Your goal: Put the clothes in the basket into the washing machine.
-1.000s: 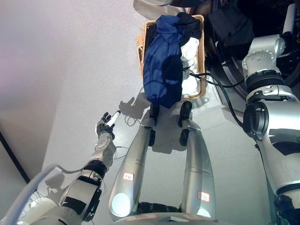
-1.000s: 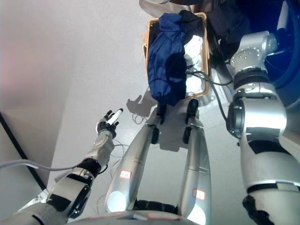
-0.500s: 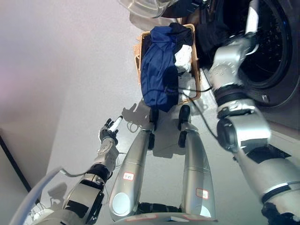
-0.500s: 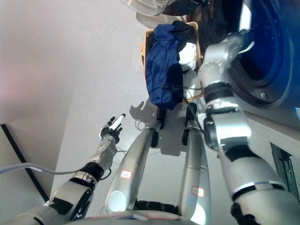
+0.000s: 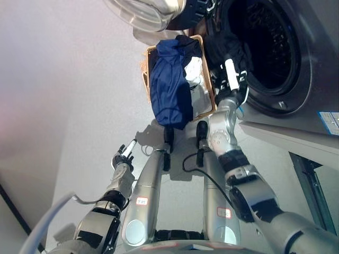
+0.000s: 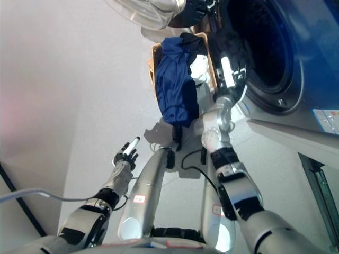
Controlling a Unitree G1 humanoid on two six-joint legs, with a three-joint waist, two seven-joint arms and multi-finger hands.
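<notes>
A pale grey floor (image 5: pixel 79 95) is filling the left of the scene, with a washing machine (image 5: pixel 296 79) standing along the right, its round drum opening (image 5: pixel 262 45) gaping dark and its open door (image 5: pixel 145 10) showing at the top edge. A wicker basket (image 5: pixel 144 74) is sitting on the floor just beside the machine's front, and a dark blue garment (image 5: pixel 169 84) is draping over its near rim, with white clothes (image 5: pixel 193 69) and a black piece (image 5: pixel 186 41) lying behind it inside the basket. The right hand (image 5: pixel 233 71) is reaching up at the lower lip of the drum opening, its fingers spread open at a black garment (image 5: pixel 225 47) that is hanging from the opening's edge. The left hand (image 5: pixel 123 154) is hovering low over the floor, well apart from the basket, with its fingers straight and spread, holding nothing.
</notes>
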